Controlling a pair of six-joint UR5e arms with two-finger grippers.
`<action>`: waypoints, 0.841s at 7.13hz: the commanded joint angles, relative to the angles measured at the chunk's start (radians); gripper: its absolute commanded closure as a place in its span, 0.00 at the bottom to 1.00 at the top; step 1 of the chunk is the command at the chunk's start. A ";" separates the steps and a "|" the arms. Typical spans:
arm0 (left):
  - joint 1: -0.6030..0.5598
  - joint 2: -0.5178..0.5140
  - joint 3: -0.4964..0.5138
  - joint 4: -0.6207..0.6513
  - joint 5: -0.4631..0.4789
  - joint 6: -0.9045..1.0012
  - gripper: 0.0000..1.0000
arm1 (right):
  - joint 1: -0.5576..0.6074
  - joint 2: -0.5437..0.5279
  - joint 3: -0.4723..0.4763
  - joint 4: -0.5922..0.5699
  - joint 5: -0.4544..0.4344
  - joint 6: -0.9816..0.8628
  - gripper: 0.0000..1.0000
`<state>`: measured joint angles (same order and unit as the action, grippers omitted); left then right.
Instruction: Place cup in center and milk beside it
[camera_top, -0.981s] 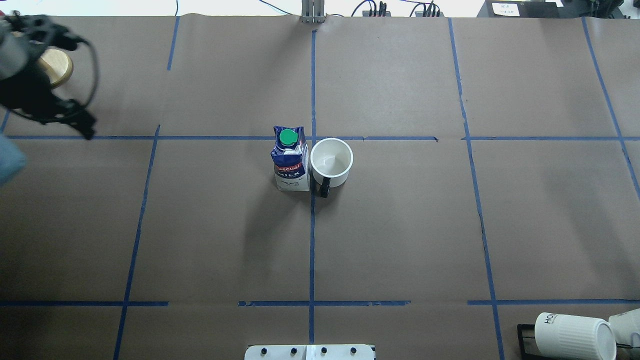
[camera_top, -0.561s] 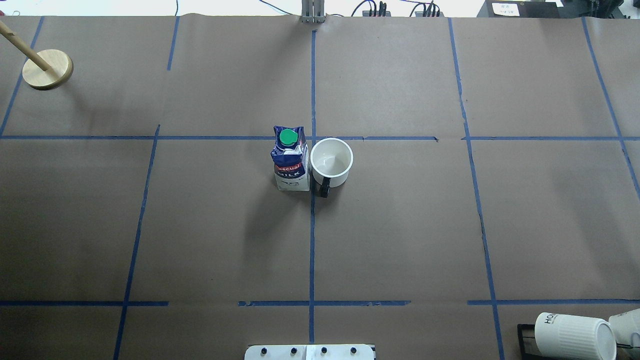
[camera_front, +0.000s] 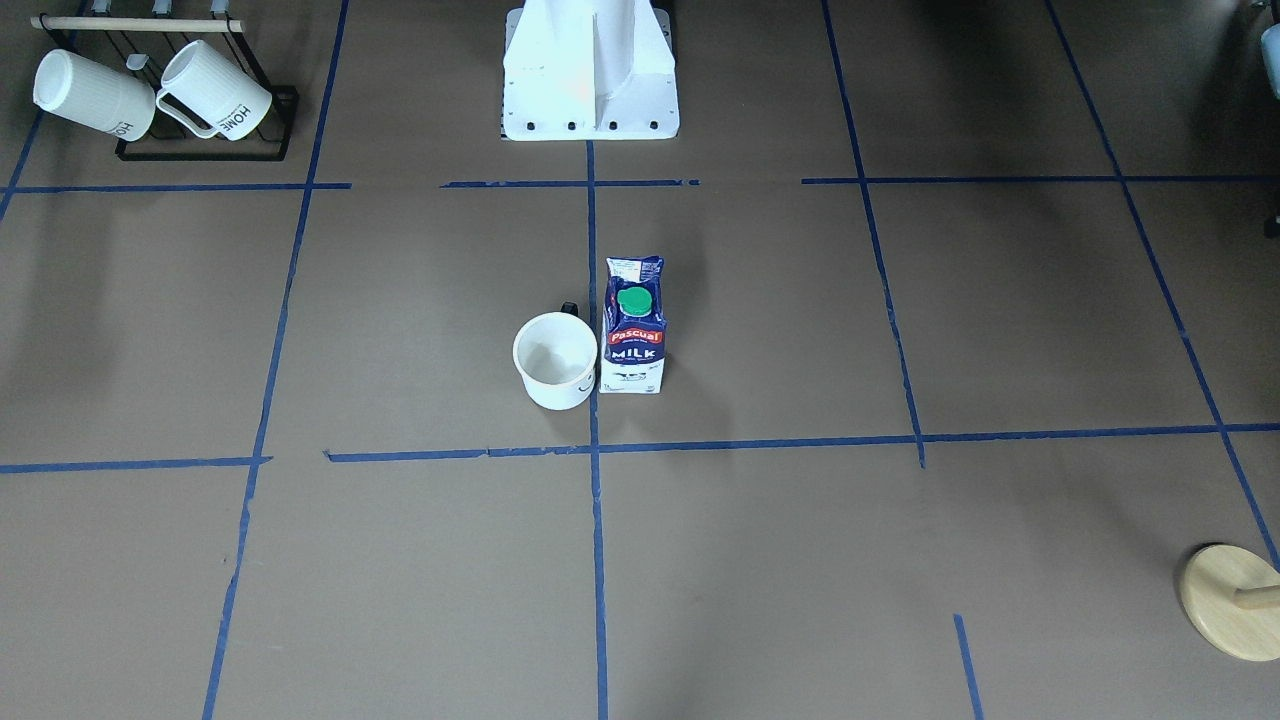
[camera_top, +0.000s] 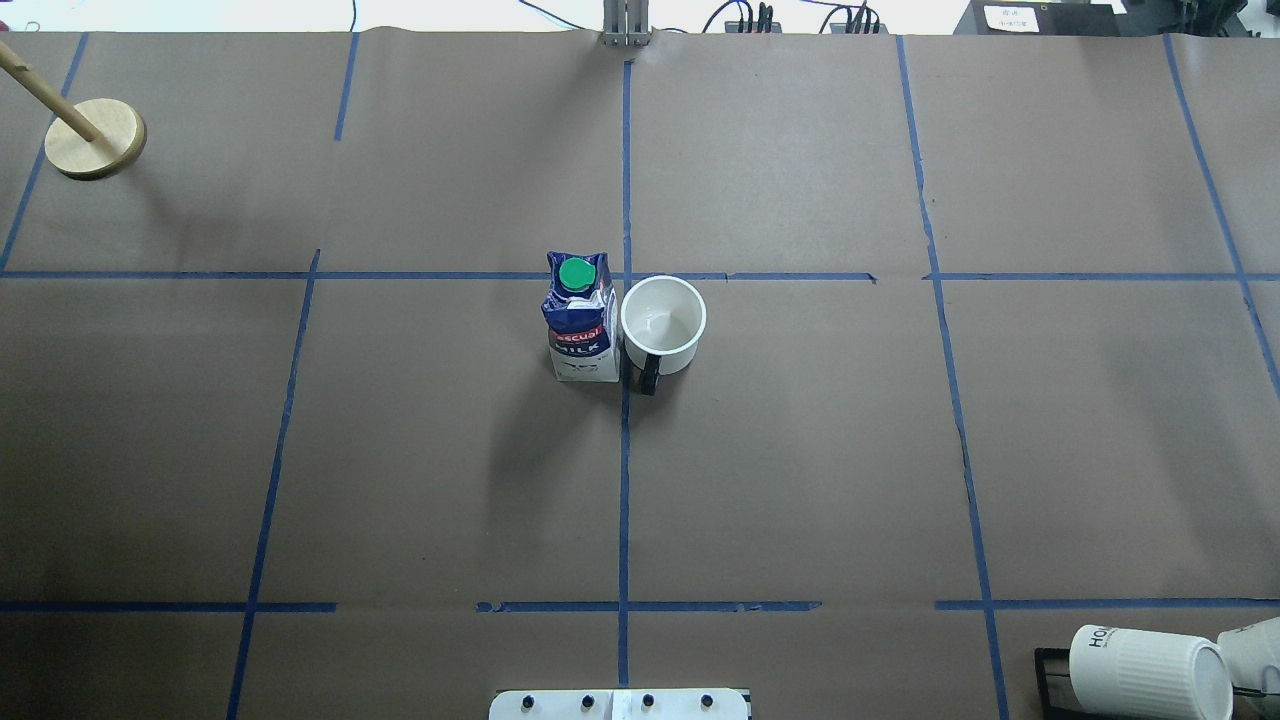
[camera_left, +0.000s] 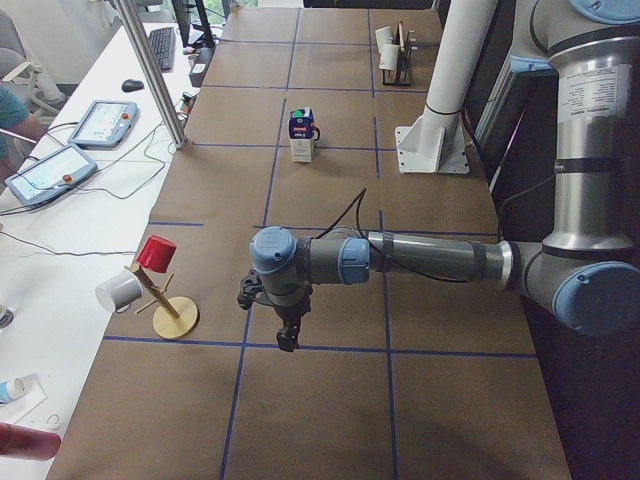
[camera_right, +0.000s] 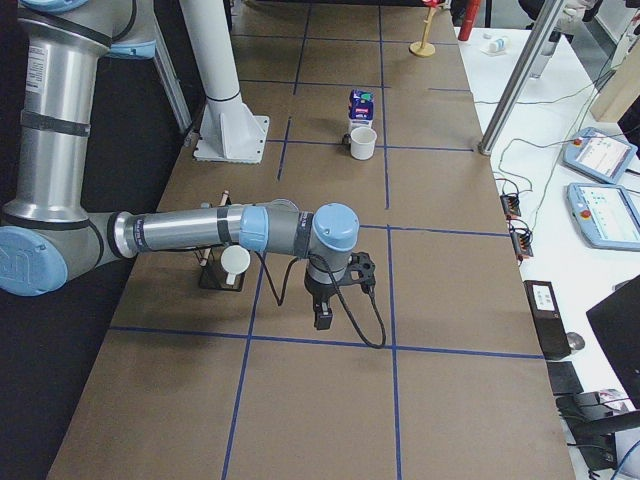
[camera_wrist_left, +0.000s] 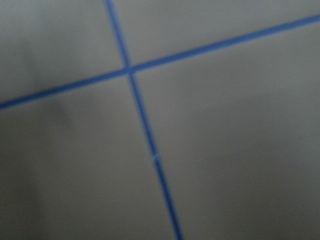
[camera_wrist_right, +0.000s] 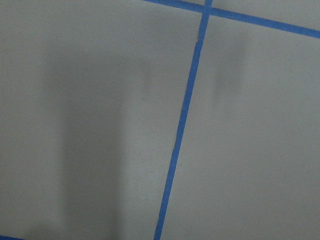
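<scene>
Only side views catch left pincer and right pincer, both open; overhead shows milk beside cup.

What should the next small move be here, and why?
Probably none, just park the arms: the cup stands upright at the center tape line, the milk carton upright close beside it, and the left gripper and right gripper hang far off.

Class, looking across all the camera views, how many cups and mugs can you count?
5: the cup beside the milk at the table's middle; two ribbed mugs on the black rack; a red cup and a white cup on the wooden peg stand. Others may be hidden.
</scene>
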<state>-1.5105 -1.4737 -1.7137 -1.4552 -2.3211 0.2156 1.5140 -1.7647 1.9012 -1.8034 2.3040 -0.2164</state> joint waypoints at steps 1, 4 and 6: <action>-0.008 0.018 0.008 -0.011 -0.003 -0.002 0.00 | 0.000 -0.001 -0.001 0.001 -0.001 0.000 0.00; -0.010 0.017 0.000 -0.008 0.012 -0.004 0.00 | 0.000 -0.001 0.002 0.001 0.000 0.000 0.00; -0.008 0.020 -0.004 -0.008 0.078 -0.004 0.00 | 0.000 -0.001 0.002 0.001 0.000 0.000 0.00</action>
<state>-1.5199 -1.4536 -1.7153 -1.4634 -2.2710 0.2115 1.5141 -1.7656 1.9035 -1.8025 2.3040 -0.2162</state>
